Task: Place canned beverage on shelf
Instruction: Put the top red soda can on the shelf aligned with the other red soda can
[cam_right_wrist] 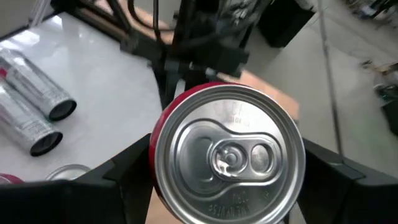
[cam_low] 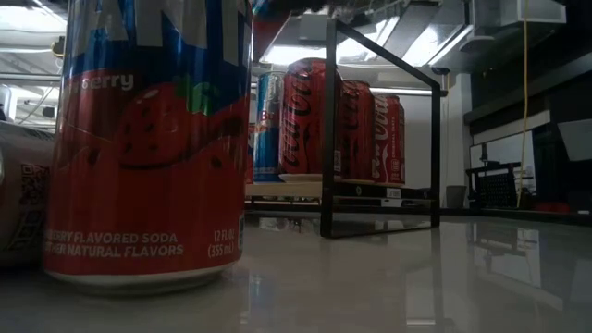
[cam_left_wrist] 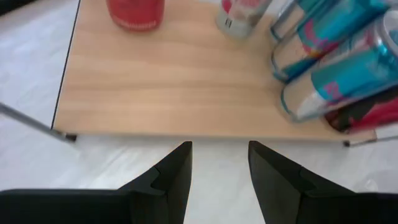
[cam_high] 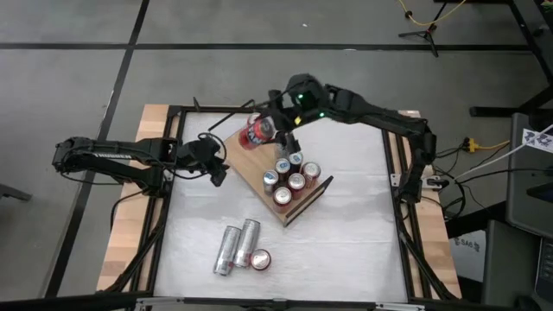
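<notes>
While the right hand point(cam_high: 270, 130) clamps a red can point(cam_high: 257, 132) from both sides, that can sits over the far end of the shelf point(cam_high: 251, 160), and whether its base touches the board cannot be told from above. In the right wrist view the silver lid of the can point(cam_right_wrist: 227, 158) fills the gap between the two dark fingers point(cam_right_wrist: 124, 165), tab and all, with the wood just showing below it.

Further along the same board, a cluster of upright cans point(cam_high: 289, 177) crowds the near end, red and blue ones packed close together beside the black wire rail point(cam_high: 315, 192). From counter height those same cans point(cam_low: 319, 116) line up behind the rail's thin black frame point(cam_low: 379, 139).

Off the shelf, on the white counter point(cam_high: 354, 233), two silver cans point(cam_high: 235, 244) lie on their sides, with a red can point(cam_high: 259, 258) standing just beside them; that strawberry soda looms huge in the low view point(cam_low: 153, 139).

Over on the other side, the left hand point(cam_high: 218, 171) hovers above the counter just beside the shelf's edge, fingers point(cam_left_wrist: 171, 177) drawn in and gripping nothing, the board's long side right in front of it.
</notes>
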### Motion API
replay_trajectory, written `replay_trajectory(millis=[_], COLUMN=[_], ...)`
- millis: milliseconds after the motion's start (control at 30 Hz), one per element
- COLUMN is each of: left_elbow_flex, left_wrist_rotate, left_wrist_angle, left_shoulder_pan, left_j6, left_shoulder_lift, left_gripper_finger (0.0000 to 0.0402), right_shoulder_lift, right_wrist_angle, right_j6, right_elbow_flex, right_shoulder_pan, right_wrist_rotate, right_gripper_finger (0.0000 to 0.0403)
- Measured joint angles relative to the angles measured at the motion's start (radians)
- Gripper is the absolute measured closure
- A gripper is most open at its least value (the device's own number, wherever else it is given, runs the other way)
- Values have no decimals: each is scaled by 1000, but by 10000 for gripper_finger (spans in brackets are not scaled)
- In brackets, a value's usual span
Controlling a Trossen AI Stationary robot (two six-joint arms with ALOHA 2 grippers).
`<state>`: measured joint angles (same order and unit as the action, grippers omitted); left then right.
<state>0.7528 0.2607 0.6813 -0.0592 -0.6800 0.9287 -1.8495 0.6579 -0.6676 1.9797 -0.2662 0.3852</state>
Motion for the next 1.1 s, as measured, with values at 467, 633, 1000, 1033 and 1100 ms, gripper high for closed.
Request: replay_trajectory(millis=[467, 633, 1000, 1033, 1100], left_elbow_flex=[0, 0, 0, 0, 0], left_wrist_rotate=[58, 71, 71, 71, 71], left_wrist_angle=[19, 18, 17, 17, 16], left_shoulder_pan=[22, 22, 22, 22, 22], left_j6=[2, 2, 2, 2, 2], left_shoulder_lift=[0, 0, 0, 0, 0], left_gripper_finger=[251, 251, 251, 251, 251], right_shoulder_lift=[-177, -209, -245, -247, -259], right_wrist_angle=[-4, -5, -9, 4, -6], right_j6=[7, 7, 8, 8, 8], right_elbow_flex=[-1, -1, -1, -1, -1], right_shoulder_pan=[8, 19, 37, 37, 37], right_wrist_rotate=[-10, -12, -11, -19, -35], right_gripper_finger=[111, 111, 111, 111, 111])
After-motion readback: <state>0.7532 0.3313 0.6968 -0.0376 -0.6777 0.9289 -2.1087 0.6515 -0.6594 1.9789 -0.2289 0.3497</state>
